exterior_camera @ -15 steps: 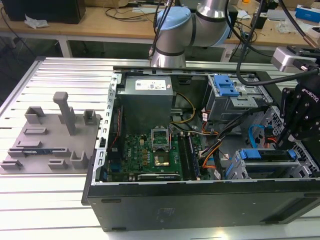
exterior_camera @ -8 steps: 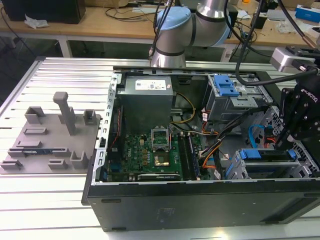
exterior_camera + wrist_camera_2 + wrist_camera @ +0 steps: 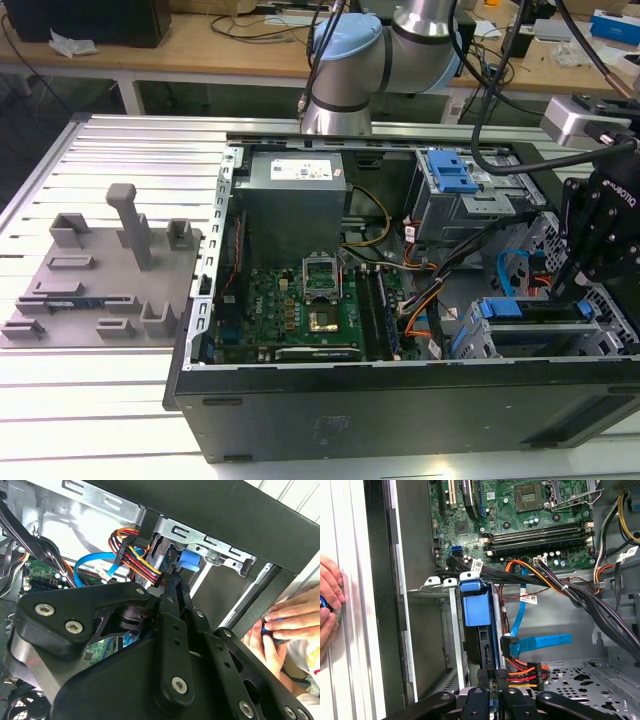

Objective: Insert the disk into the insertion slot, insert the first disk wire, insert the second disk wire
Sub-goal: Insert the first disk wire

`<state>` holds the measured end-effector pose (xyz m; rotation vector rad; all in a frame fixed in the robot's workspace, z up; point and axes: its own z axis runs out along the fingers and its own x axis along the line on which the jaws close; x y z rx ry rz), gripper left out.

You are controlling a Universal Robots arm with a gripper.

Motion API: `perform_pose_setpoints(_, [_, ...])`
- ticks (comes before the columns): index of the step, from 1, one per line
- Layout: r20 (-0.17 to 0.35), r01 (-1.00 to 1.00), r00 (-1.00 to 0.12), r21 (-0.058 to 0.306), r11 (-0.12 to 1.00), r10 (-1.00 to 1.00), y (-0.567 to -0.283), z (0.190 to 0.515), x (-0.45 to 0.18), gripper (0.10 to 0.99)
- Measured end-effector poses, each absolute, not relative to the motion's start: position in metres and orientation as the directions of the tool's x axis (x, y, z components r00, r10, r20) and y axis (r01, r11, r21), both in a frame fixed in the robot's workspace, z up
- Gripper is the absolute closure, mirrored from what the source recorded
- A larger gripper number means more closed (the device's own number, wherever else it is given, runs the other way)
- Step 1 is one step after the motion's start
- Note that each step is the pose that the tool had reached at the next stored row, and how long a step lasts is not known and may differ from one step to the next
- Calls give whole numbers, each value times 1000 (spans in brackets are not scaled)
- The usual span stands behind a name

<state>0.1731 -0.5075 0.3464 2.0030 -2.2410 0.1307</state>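
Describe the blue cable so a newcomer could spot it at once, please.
In the open case, look beside the disk in its bay. The cable is a flat blue ribbon with a black plug, unlike the thin orange, red and yellow wires.

The end effector (image 3: 496, 678) sits in a tight pocket of the computer case (image 3: 400, 400): the disk (image 3: 477, 605) in the insertion slot (image 3: 454, 630) is on one side, the blue cable (image 3: 540, 642) and the coloured wire bundle (image 3: 525, 672) run just beside it, and a thick black cable bundle (image 3: 580, 597) crosses between it and the motherboard (image 3: 520, 520). Open room lies over the perforated floor (image 3: 580, 680) past those wires. A person's hand (image 3: 327, 605) is over the surface (image 3: 350, 555) just outside the case wall, and in the exterior view a grey fixture (image 3: 100, 270) stands well apart on the same surface.
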Motion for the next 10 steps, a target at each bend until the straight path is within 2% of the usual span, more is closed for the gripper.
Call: perform_pose_setpoints(10, [162,-993,-109,23,114,-981,-504,346,173,922])
